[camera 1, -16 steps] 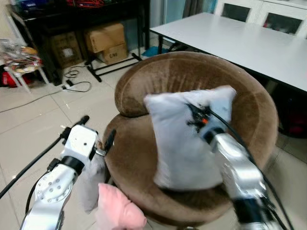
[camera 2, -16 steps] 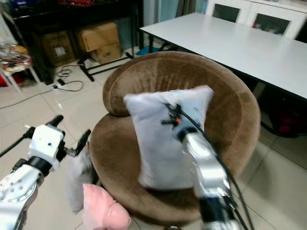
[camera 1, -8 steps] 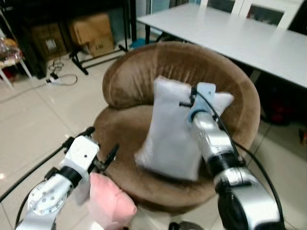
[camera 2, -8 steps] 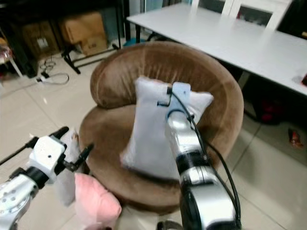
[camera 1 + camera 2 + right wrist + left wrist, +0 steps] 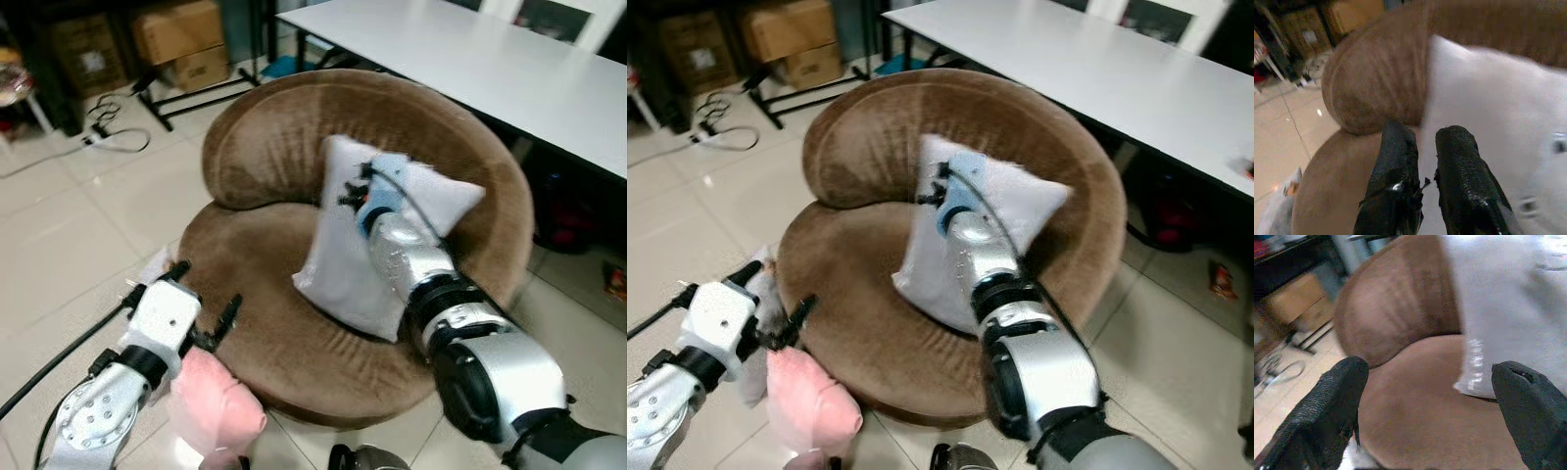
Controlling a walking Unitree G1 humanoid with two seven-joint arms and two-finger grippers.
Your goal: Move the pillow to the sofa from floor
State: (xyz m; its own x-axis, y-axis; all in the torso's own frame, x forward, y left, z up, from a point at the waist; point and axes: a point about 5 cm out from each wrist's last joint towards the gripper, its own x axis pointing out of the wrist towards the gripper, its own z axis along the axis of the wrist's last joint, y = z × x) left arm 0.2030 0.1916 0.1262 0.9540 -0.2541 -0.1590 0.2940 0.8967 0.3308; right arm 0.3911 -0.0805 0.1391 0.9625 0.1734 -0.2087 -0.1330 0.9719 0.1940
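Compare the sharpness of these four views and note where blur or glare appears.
Eye views: fairly sharp, pillow slightly soft, mild glare on floor tiles. Left wrist view: pillow blurred and overexposed, fingers soft. Right wrist view: motion-blurred pillow and sofa, fingers sharper.

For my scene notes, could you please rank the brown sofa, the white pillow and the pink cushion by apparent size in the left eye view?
1. brown sofa
2. white pillow
3. pink cushion, partly hidden by the left arm and nearer the camera, so its true size is unsure.

- Even, bright indoor light; soft glare on the pale floor (image 5: 69,235) tiles.
- Head views are slightly soft, with motion blur.
- Wrist views are blurred; the white pillow (image 5: 1508,127) looks washed out.
- Dark shade under the table (image 5: 509,69).
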